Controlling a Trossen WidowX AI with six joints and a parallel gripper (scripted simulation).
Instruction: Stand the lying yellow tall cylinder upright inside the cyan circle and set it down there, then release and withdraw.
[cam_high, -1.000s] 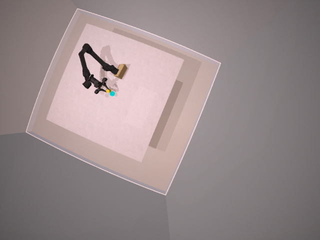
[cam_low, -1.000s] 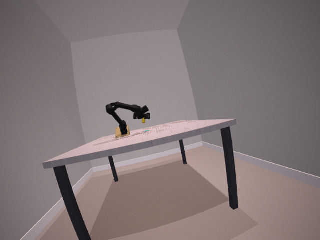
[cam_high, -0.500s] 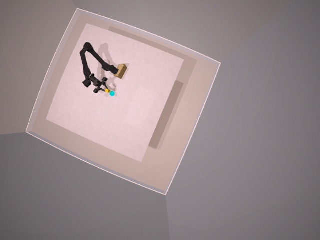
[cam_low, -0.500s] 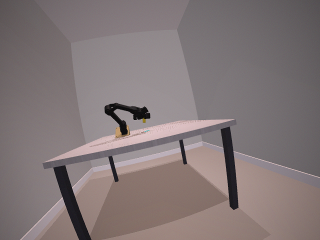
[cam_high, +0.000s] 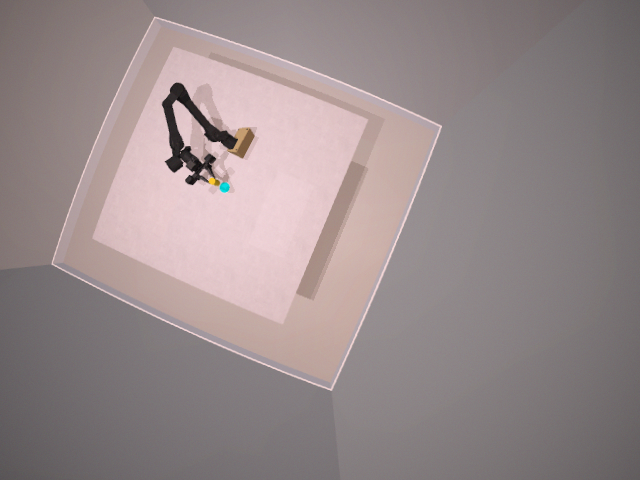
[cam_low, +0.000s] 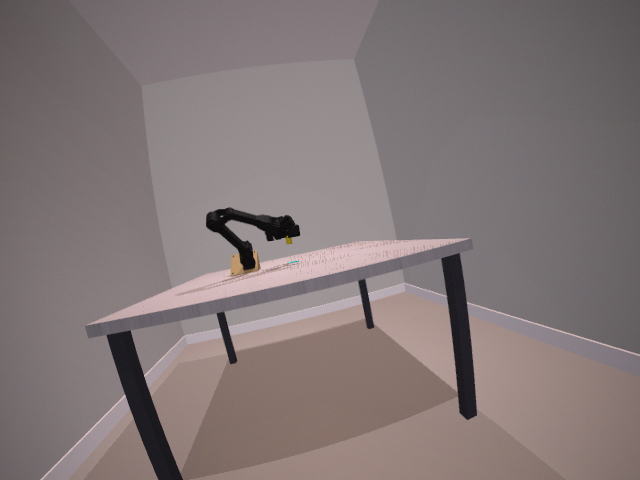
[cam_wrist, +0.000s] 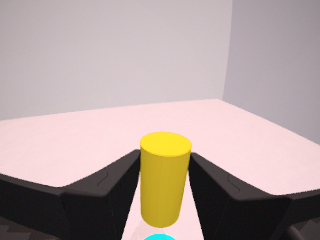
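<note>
The yellow tall cylinder is held roughly upright in the air, well above the table. My gripper is shut on it, one finger on each side near its upper end. In the exterior view the fingertips are too small to make out. The cyan circle lies flat on the table, below the cylinder. In the top view it shows just to the lower right of the cylinder, and in the wrist view only its edge shows at the bottom.
The arm's tan base block stands on the pale pink table. The black arm reaches from it and folds back over the table. Room walls stand beyond the table edges.
</note>
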